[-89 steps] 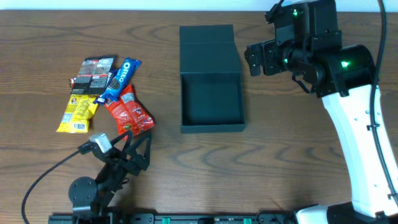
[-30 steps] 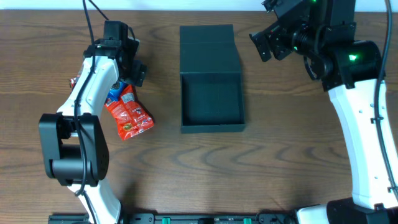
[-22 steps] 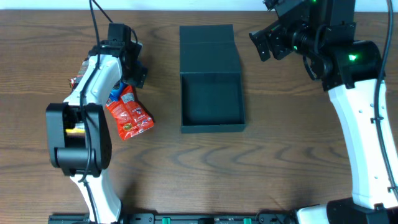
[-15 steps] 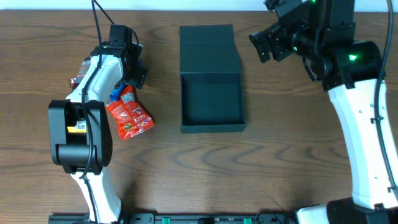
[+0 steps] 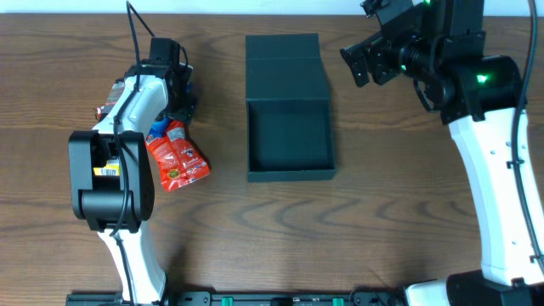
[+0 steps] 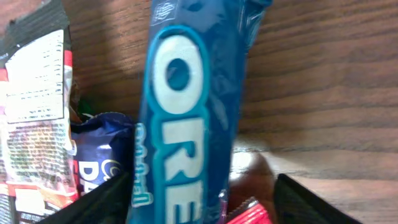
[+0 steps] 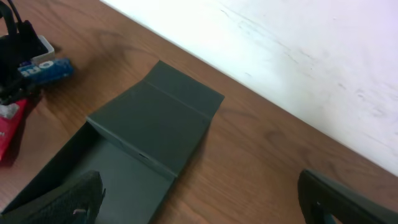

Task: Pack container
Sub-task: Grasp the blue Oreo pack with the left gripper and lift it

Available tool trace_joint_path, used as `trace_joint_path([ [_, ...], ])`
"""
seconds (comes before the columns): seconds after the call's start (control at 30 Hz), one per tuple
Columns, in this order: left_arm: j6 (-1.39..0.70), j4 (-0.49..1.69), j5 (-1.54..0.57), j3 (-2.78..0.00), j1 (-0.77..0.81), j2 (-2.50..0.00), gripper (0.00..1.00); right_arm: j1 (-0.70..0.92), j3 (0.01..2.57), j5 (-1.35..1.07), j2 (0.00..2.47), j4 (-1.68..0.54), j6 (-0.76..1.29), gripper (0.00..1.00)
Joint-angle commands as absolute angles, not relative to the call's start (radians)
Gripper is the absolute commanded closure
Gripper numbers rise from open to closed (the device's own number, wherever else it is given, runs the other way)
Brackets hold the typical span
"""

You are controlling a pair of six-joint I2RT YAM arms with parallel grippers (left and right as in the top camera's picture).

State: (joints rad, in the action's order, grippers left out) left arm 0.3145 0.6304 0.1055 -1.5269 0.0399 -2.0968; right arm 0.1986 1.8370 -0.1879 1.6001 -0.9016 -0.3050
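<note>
1. Brown wooden table (image 5: 382, 238). The black container (image 5: 289, 175) sits mid-table, flap lid thrown back, nothing inside.
2. The left gripper (image 6: 202, 193) straddles the Oreo packet (image 6: 186, 93), jaws apart. Best to pinch across its middle, clear of the neighbours.
3. The right gripper (image 5: 357, 64) hangs wide apart beside the container, empty.
4. Count: one container and at least four packets, the red packet (image 5: 178, 157) among them.

looks like a robotics lab — white-and-black robot arms (image 5: 489, 178) at a wood-grain bench (image 5: 382, 221), a green status light (image 5: 480, 80) glowing, a bare white wall (image 7: 311, 50) just behind the bench.
</note>
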Motion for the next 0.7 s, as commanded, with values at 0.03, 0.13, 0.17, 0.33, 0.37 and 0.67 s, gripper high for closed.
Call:
trace_joint_path([
  [0.03, 0.314, 0.639, 0.115, -1.546, 0.027, -2.121, 0.36, 0.19, 1.837, -0.2, 1.606, -0.905, -0.284, 0.01],
  [0.13, 0.314, 0.64, 0.115, -1.546, 0.025, -2.121, 0.39, 0.19, 1.837, -0.2, 1.606, -0.905, -0.284, 0.01],
  [0.17, 0.314, 0.64, 0.115, -1.546, 0.025, -2.122, 0.39, 0.19, 1.837, -0.2, 1.606, -0.905, -0.284, 0.01],
  [0.33, 0.315, 0.633, 0.116, -1.546, 0.024, -2.129, 0.37, 0.19, 1.837, -0.2, 1.606, -0.905, -0.284, 0.01],
  [0.37, 0.315, 0.631, 0.116, -1.546, 0.024, -2.133, 0.38, 0.19, 1.837, -0.2, 1.606, -0.905, -0.284, 0.01],
  [0.67, 0.313, 0.628, 0.115, -1.547, 0.025, -2.154, 0.5, 0.19, 1.837, -0.2, 1.606, -0.903, -0.272, 0.01],
])
